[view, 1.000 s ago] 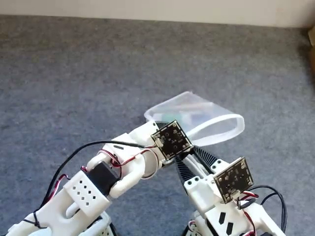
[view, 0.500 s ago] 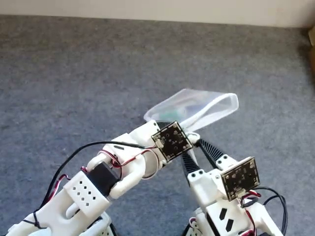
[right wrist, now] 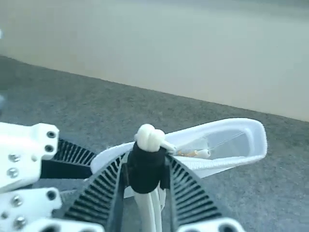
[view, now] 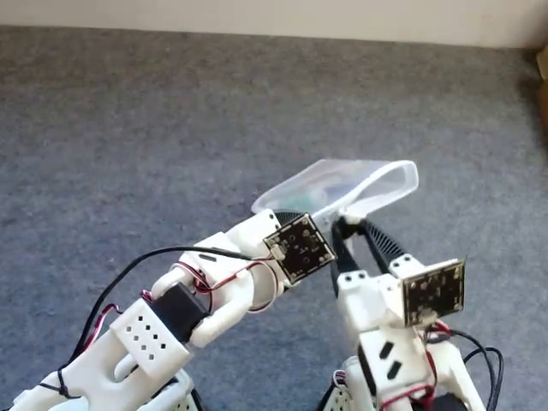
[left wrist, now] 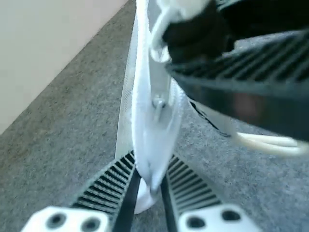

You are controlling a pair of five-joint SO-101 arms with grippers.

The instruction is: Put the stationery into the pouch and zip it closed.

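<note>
The translucent white pouch (view: 364, 181) lies on grey carpet, its mouth still open in a loop. Something green and pale, the stationery (view: 321, 193), shows through its wall, and also inside the mouth (right wrist: 193, 153). My left gripper (left wrist: 150, 181) is shut on the pouch's near end (left wrist: 145, 125), under the camera board in the high view (view: 281, 214). My right gripper (right wrist: 145, 181) is shut on the black zipper pull (right wrist: 145, 166) with its white knotted cord. It stands at the pouch's near edge (view: 347, 225), just beside the left gripper.
Grey carpet (view: 128, 128) spreads all around the pouch, with a pale wall (view: 257, 13) along the far edge. Both arms crowd the near middle. A brown object (view: 543, 77) sits at the far right edge.
My right gripper has travelled away from the bases along the pouch with the zipper pull. The pouch's mouth has drawn in from a wide loop to a narrower one, still open. The left arm has held still.
</note>
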